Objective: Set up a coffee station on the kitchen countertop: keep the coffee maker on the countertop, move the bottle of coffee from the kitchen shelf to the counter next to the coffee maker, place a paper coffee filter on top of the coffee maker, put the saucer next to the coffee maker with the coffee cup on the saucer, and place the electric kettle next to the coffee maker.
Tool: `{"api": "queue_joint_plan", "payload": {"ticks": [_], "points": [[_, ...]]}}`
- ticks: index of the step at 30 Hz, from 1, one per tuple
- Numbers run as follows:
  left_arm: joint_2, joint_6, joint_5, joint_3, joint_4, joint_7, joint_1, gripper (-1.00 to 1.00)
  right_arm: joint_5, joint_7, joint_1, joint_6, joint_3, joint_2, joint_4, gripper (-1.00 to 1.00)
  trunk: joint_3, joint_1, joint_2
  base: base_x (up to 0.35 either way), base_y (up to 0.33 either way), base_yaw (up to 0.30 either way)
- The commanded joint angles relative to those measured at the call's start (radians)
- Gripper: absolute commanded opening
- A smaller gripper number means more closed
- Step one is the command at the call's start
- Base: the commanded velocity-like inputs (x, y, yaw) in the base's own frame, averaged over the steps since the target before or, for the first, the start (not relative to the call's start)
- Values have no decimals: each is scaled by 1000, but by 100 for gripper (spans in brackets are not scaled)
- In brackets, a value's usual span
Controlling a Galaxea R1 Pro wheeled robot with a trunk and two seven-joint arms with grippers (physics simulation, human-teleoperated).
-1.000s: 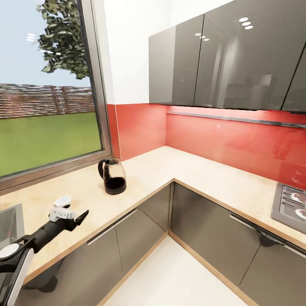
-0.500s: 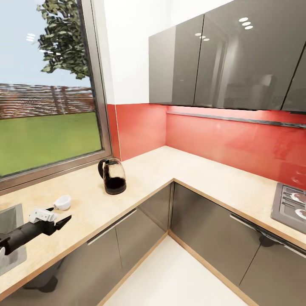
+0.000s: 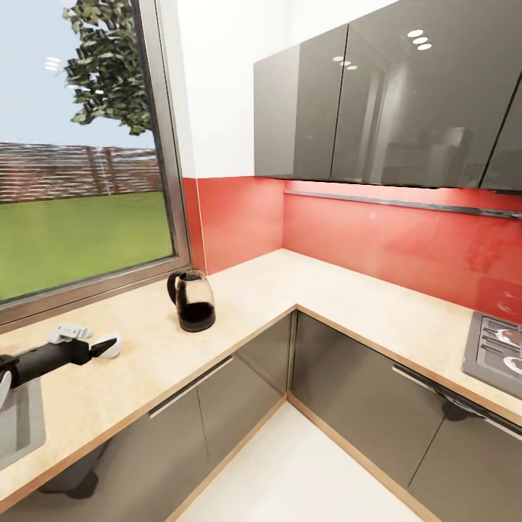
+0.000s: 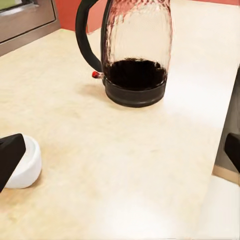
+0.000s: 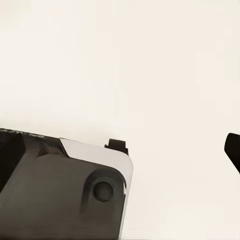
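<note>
The cup [image 3: 110, 346] is seen on the countertop [image 3: 304, 290], at about 8 o'clock from the kettle [image 3: 192, 301] and well apart from it. In the left wrist view one finger is seen touching or just beside the cup [image 4: 22, 162]; which cannot be told. The left gripper [image 3: 94, 346] is spread wide, nothing held. Of the right gripper both fingers are seen, spread wide, nothing held.

The cup's pick-up is judged to be the step in hand. A shift is called for so that the rim is straddled before the fingers are brought together.

Bare worktop is left toward the kettle at 2 o'clock. The counter's front edge is near at 5 o'clock, the sink [image 3: 18, 417] at 7 o'clock.
</note>
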State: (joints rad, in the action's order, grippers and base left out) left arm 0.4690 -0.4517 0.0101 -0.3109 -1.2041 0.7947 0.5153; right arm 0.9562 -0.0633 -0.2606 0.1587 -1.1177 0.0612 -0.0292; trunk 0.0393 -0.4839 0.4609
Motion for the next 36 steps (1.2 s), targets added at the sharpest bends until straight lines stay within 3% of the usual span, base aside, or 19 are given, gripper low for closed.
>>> {"api": "queue_joint_plan", "payload": {"ticks": [1,5,14,25,36], "points": [[-1,-7,-8,0,0,16,3,100,11,-22,1,2,-6,6,1,100,2,-1,2,0,0,0],[-1,-6,-26,1,1,38,6,100,12,-45,4,2,-5,19,1,100,2,-1,2,0,0,0],[-3,-8,-30,1,1,41,7,100,14,-49,4,2,-5,15,0,100,2,-1,2,37,1,0],[-8,-7,-30,4,3,38,7,100,14,-46,4,2,-5,14,0,100,2,-1,2,257,162,0],[-10,-5,-31,37,2,35,8,100,13,-46,4,2,-5,13,-1,100,2,-1,2,192,135,0]]}}
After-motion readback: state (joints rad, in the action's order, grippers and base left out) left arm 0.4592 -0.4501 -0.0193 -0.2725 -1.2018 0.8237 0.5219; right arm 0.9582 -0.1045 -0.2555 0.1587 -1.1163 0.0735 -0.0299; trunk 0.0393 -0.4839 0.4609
